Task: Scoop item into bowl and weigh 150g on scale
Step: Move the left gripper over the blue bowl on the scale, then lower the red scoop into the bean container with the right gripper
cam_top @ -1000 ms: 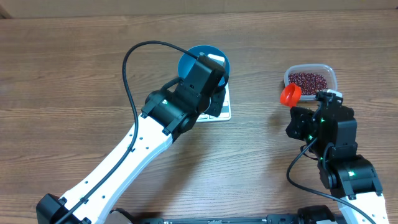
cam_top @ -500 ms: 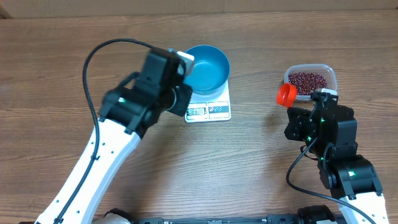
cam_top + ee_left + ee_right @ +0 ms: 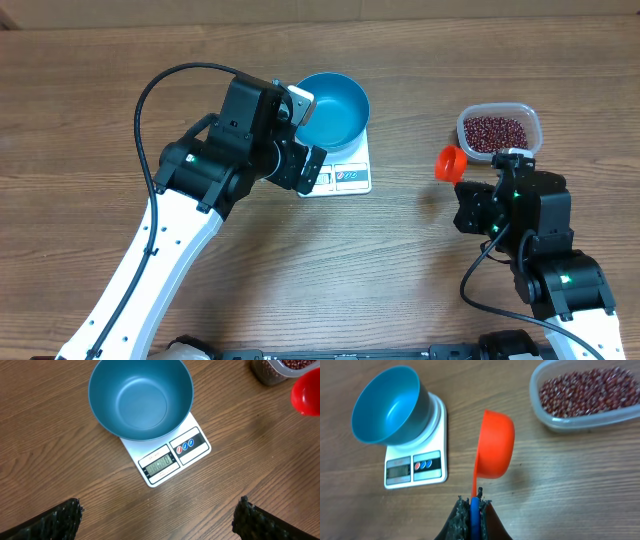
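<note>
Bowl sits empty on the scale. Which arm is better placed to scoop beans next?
Right. The right gripper is shut on the scoop handle, near the tub of beans. The left gripper is open and empty, above the scale.

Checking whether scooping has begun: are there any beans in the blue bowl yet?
No, in the left wrist view the bowl on the scale shows only its bare blue inside.

looks like a robotics lab: two cabled robot arms [image 3: 175, 245] mounted at a wood-grain tabletop [image 3: 80, 90], with a kitchen scale [image 3: 345, 178] on it.
</note>
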Tool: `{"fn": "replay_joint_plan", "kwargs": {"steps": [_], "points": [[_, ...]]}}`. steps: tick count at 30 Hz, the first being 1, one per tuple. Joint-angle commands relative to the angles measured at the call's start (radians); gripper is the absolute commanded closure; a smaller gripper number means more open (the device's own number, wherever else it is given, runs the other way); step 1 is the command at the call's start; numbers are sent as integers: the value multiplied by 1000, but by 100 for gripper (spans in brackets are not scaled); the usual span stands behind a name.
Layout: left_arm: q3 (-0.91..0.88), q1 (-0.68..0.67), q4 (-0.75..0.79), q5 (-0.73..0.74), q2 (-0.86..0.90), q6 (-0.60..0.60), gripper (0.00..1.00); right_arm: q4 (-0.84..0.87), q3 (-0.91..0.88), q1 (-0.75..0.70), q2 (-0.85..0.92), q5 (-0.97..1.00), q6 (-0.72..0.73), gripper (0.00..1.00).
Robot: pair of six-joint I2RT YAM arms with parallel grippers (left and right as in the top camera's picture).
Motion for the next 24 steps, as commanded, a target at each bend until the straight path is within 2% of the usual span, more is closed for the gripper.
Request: {"fn": "replay_joint_plan", "kwargs": {"steps": [1,10,14,18,24], "points": [[8,5,-2,18,9,23,0,-9,31,-4,-4,-87,-5,96],[8,5,-2,18,9,23,0,-28,42,-4,-4,-121,-10,96],[8,5,-2,18,9,23,0,-37,106,-4,2,-113,-76,97],[8,5,-2,18,9,23,0,-92,220,-4,48,-22,-135,97],[8,5,-2,18,9,23,0,-243,464,-9,277,214,-257,97]]}}
